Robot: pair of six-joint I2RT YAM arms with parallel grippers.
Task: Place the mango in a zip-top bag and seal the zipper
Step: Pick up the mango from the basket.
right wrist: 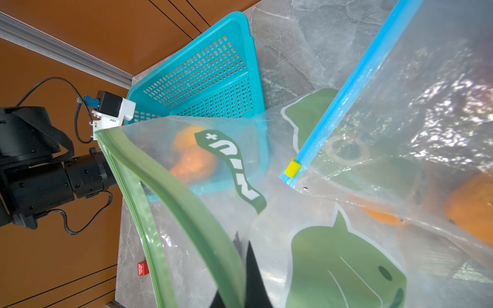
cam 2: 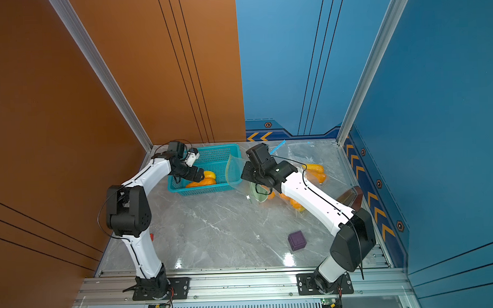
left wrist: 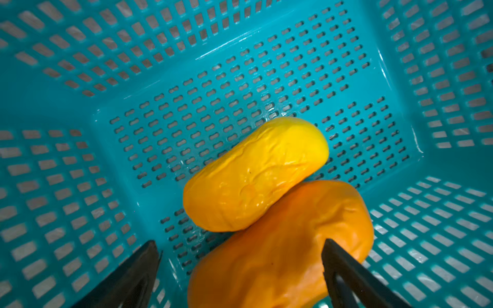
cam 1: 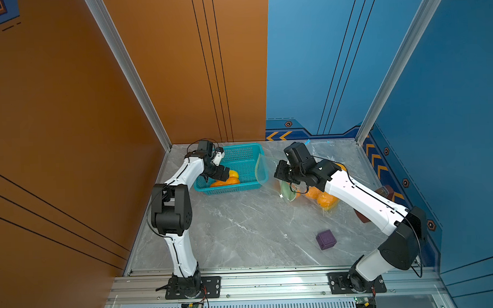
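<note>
Our left gripper (left wrist: 239, 241) hangs wide open and empty inside the basket (left wrist: 80, 80). It straddles the orange mango (left wrist: 280, 256), which has a yellow mango (left wrist: 256, 173) leaning on it. Our right gripper (cam 1: 280, 176) is clamped on the green rim of the bag (right wrist: 184, 192), holding its mouth up just beside the basket. We judge this round barely begun: the grasp, the carry, the drop into the bag and the zipping are not yet done.

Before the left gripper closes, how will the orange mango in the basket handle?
Glossy and rounded, the orange mango may slip in the left gripper. The yellow mango lies against it and will probably roll once it lifts.
</note>
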